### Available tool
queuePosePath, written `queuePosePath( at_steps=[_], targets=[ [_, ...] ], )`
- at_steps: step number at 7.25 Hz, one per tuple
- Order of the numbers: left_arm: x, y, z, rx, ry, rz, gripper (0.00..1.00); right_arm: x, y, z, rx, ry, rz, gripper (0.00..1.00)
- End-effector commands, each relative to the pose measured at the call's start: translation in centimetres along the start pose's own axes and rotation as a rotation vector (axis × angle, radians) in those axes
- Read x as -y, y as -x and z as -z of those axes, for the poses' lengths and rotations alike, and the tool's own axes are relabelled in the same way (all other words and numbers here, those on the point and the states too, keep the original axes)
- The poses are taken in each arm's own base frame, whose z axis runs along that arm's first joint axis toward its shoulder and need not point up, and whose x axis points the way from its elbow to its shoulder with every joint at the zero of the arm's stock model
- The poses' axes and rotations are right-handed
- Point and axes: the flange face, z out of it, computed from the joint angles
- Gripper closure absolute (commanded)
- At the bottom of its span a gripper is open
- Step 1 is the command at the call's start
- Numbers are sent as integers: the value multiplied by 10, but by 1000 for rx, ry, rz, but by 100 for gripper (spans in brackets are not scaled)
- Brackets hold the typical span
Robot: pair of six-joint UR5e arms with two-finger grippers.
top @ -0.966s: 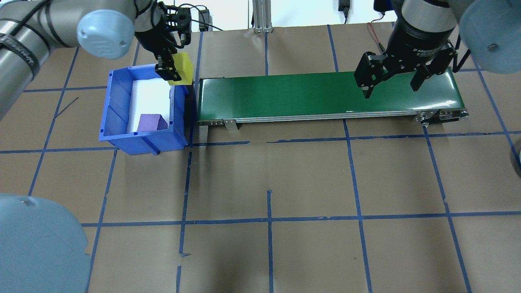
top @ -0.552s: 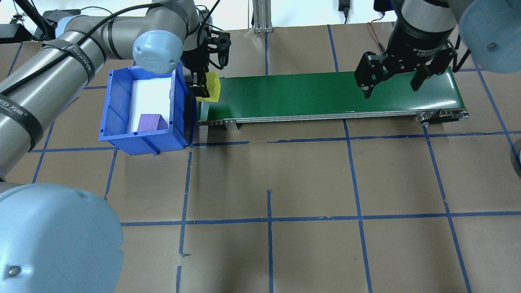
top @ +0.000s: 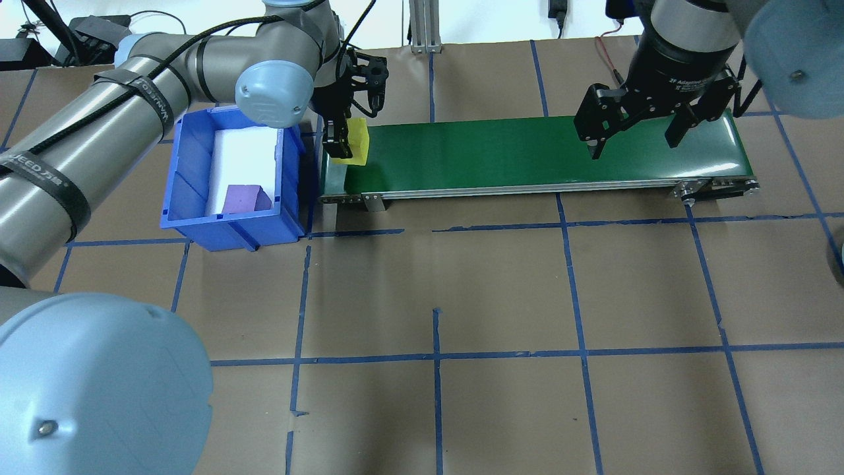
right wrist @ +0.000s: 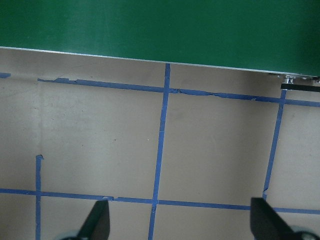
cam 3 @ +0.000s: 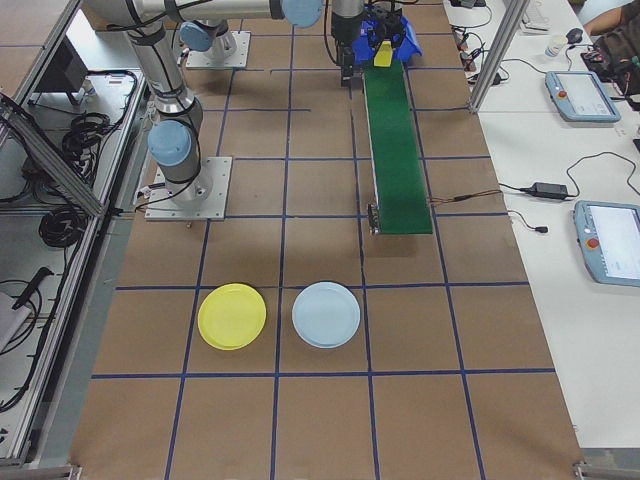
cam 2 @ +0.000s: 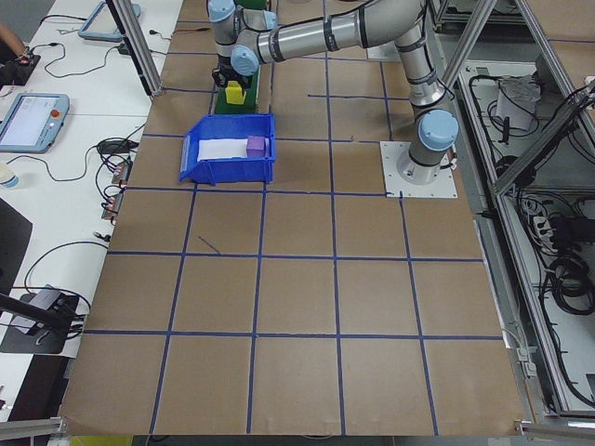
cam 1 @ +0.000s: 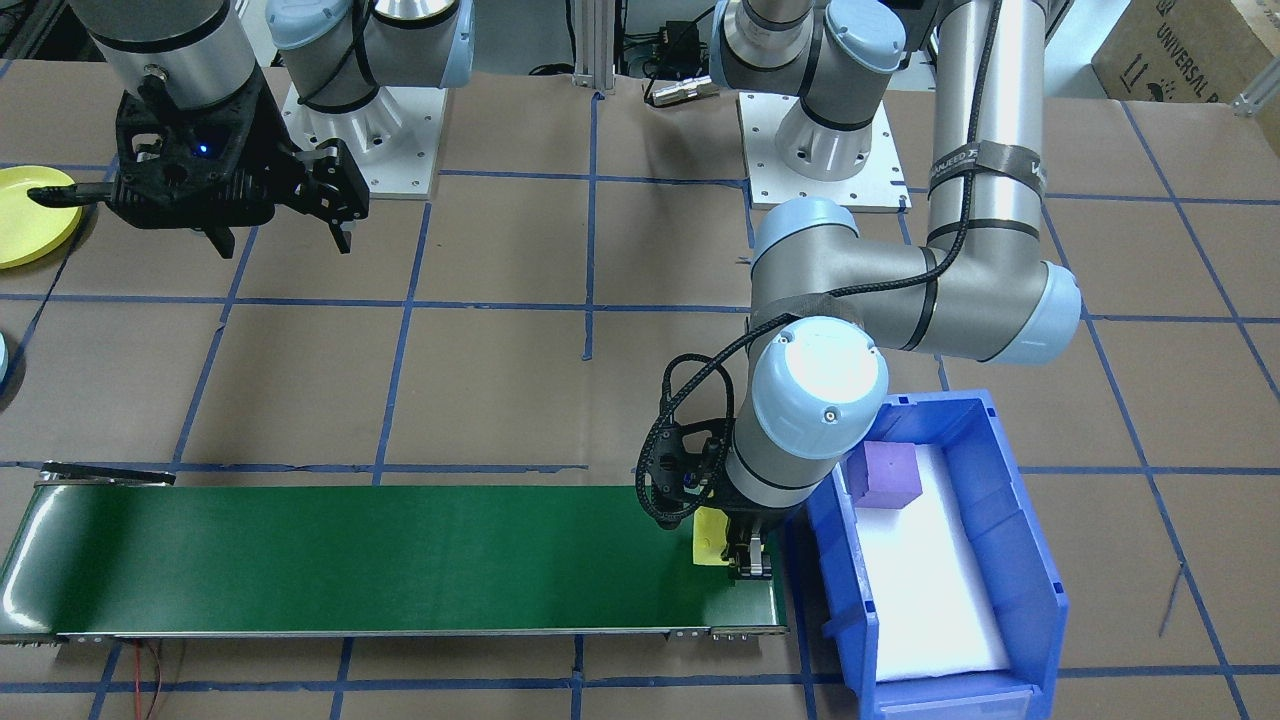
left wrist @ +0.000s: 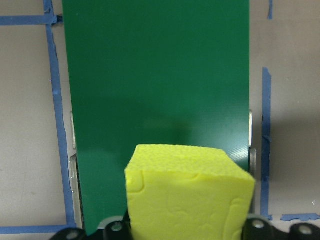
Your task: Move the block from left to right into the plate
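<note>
A yellow foam block (top: 355, 140) hangs just above the left end of the green conveyor belt (top: 527, 152), with my left gripper (top: 344, 148) shut on it. The left wrist view shows the block (left wrist: 187, 195) filling the bottom of the frame over the belt (left wrist: 155, 75). Over the belt's right end my right gripper (top: 634, 146) stands open and holds nothing; its wide-apart fingertips (right wrist: 97, 220) show above bare paper. A yellow plate (cam 3: 232, 316) and a light blue plate (cam 3: 325, 314) lie on the table beyond the belt's right end.
A blue bin (top: 191, 191) with a white foam liner and a purple block (top: 245, 198) stands right against the belt's left end. Blue tape lines grid the brown paper table. The yellow plate (cam 1: 30, 215) lies far from my right gripper (cam 1: 283, 243).
My left gripper has carried the yellow block rightward from over the bin's far corner to the belt's left end and lowered it. The right arm has not moved.
</note>
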Motion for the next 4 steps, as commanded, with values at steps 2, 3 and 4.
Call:
queuePosePath(
  at_steps=[2,3,4],
  targets=[
    [0,-1,6,9,-1,0,5,0,0,0,0,0,0,0],
    [0,-4,23,33,-1,1,5,0,0,1,0,-1,0,0],
    [-12,-5,44,64,9,41,5,0,0,0,0,0,0,0]
  ],
)
